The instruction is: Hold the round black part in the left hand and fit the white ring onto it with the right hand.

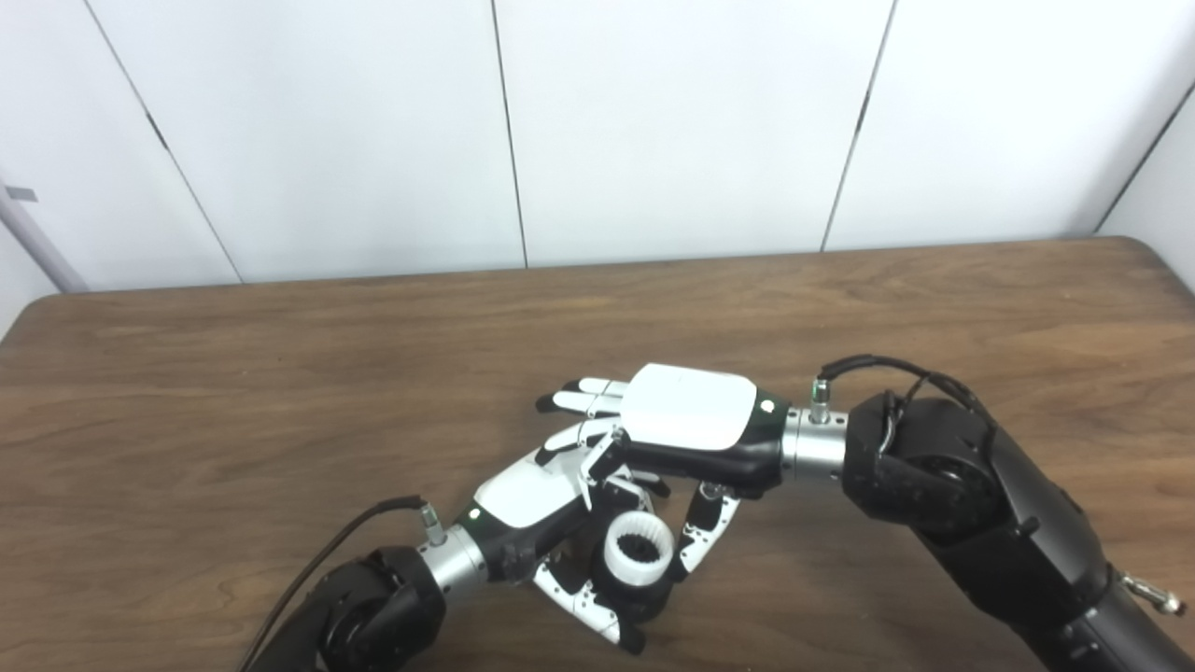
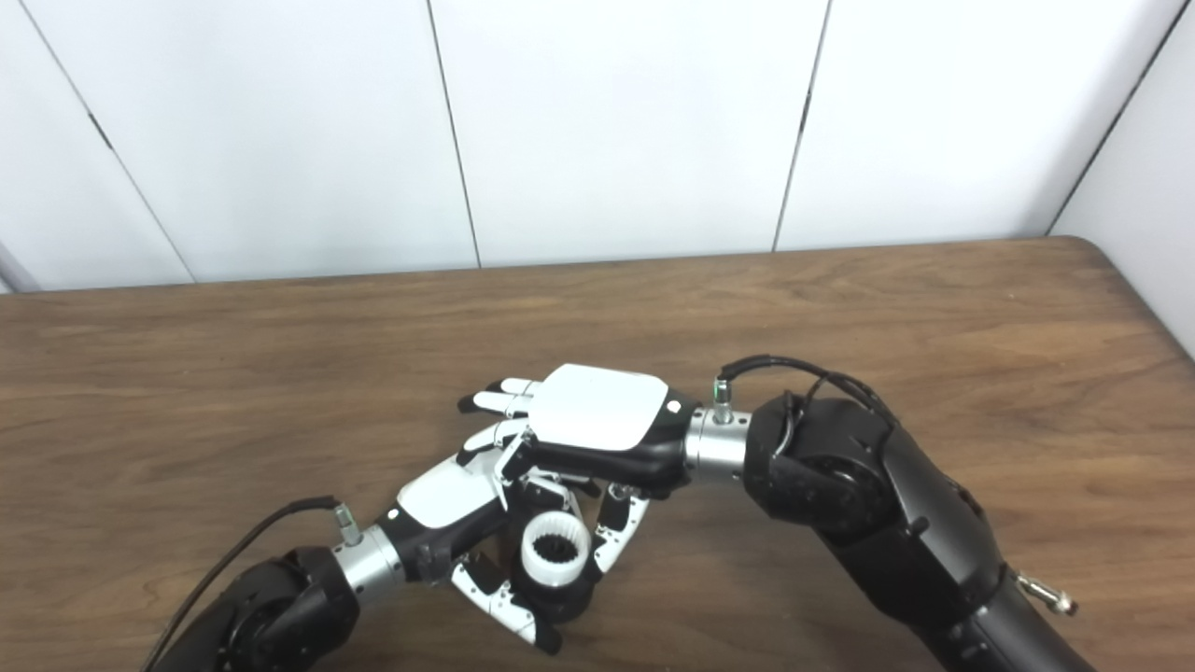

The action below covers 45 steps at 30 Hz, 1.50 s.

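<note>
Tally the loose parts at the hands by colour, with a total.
White: 1, the white ring, toothed inside.
Black: 1, the round black part under the ring, mostly hidden by the left hand and right hand.
Total: 2

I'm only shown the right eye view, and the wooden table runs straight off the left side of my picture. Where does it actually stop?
Observer: In the left eye view the table ends just inside the picture, at a rounded back corner.
Visitor: Is anything standing past that corner?
Observer: Yes, a grey pole slants up along the white wall, with a small grey tag near its top. Your view catches barely a sliver of it.
</note>
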Each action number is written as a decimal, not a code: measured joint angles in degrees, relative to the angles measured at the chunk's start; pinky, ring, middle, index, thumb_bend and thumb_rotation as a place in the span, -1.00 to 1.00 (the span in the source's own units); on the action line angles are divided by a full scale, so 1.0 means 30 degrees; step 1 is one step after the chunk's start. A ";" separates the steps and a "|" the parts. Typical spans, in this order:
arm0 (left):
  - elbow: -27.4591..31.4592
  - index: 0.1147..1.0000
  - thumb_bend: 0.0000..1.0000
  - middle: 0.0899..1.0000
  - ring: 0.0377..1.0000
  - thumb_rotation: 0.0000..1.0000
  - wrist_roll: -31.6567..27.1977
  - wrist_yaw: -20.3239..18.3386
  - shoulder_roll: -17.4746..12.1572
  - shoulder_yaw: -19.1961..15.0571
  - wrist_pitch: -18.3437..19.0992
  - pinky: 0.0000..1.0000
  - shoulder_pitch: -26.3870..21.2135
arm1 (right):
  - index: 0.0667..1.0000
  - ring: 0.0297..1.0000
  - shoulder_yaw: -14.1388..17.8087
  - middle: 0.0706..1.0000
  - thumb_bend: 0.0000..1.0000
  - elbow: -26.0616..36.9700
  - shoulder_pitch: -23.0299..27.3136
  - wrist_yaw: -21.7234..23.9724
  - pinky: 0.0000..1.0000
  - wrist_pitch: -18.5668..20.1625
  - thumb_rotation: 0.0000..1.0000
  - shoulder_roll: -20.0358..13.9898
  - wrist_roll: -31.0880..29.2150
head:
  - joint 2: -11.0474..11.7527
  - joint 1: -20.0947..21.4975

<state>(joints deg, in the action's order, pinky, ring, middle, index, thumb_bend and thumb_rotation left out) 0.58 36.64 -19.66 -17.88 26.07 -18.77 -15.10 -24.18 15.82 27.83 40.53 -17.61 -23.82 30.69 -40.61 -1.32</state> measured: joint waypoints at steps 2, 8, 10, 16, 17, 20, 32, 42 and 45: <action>0.0004 -0.17 0.05 0.65 1.00 -0.87 0.0039 -0.0002 0.0062 0.0010 0.0000 1.00 0.0003 | -0.11 1.00 0.0003 0.72 0.05 -0.0053 0.0126 0.0022 1.00 0.0001 -0.72 0.0001 -0.0015 | -0.0059 -0.0030; 0.0067 -0.17 0.05 0.63 1.00 -0.87 0.0138 -0.0054 0.0138 0.0034 0.0027 1.00 0.0013 | -0.11 1.00 -0.0047 0.73 0.05 -0.0145 0.0160 0.0033 1.00 -0.0005 -0.72 0.0002 -0.0023 | -0.0088 -0.0117; 0.0068 -0.17 0.05 0.63 1.00 -0.87 0.0135 -0.0051 0.0151 0.0031 0.0027 1.00 0.0032 | -0.11 1.00 -0.0062 0.73 0.05 -0.0189 0.0165 0.0041 1.00 -0.0007 -0.72 0.0001 -0.0025 | -0.0146 -0.0147; 0.0318 -0.17 0.05 0.68 1.00 -0.87 0.0298 -0.0182 0.0154 0.0031 0.0193 1.00 0.0072 | -0.11 1.00 -0.0071 0.72 0.05 -0.0297 0.0167 0.0064 1.00 -0.0007 -0.72 -0.0019 -0.0111 | -0.0205 -0.0176; 0.0357 -0.17 0.05 0.68 1.00 -0.87 0.0308 -0.0211 0.0159 0.0029 0.0252 1.00 0.0087 | -0.11 1.00 -0.0070 0.72 0.05 -0.0298 0.0167 0.0065 1.00 -0.0008 -0.72 -0.0024 -0.0122 | -0.0234 -0.0176; 0.0435 -0.17 0.05 0.70 1.00 -0.87 0.0320 -0.0280 0.0183 0.0026 0.0398 1.00 0.0108 | -0.11 1.00 -0.0070 0.71 0.05 -0.0308 0.0167 0.0065 1.00 -0.0011 -0.73 -0.0026 -0.0142 | -0.0234 -0.0147; 0.0557 -0.17 0.05 0.72 1.00 -0.87 0.0328 -0.0389 0.0242 0.0064 0.0643 1.00 0.0115 | -0.11 1.00 -0.0105 0.72 0.05 -0.0311 0.0168 0.0096 1.00 -0.0012 -0.72 -0.0050 -0.0170 | -0.0381 -0.0176; 0.0556 -0.17 0.05 0.78 1.00 -0.87 0.0369 -0.0398 0.0426 0.0085 0.0763 1.00 0.0149 | -0.11 1.00 -0.0195 0.73 0.05 -0.0363 0.0332 0.0219 1.00 -0.0014 -0.72 -0.0149 -0.0247 | -0.0498 -0.0323; 0.0556 -0.17 0.05 0.80 1.00 -0.87 0.0356 -0.0442 0.0541 0.0082 0.0873 1.00 0.0179 | -0.11 1.00 -0.0195 0.73 0.05 -0.0409 0.0393 0.0290 1.00 -0.0010 -0.72 -0.0184 -0.0311 | -0.0527 -0.0381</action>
<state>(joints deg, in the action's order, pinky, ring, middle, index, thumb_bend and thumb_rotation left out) 2.25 37.70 -20.98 -16.26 26.32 -16.15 -14.56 -24.77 14.60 29.01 41.40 -17.64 -24.37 29.75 -42.19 -2.46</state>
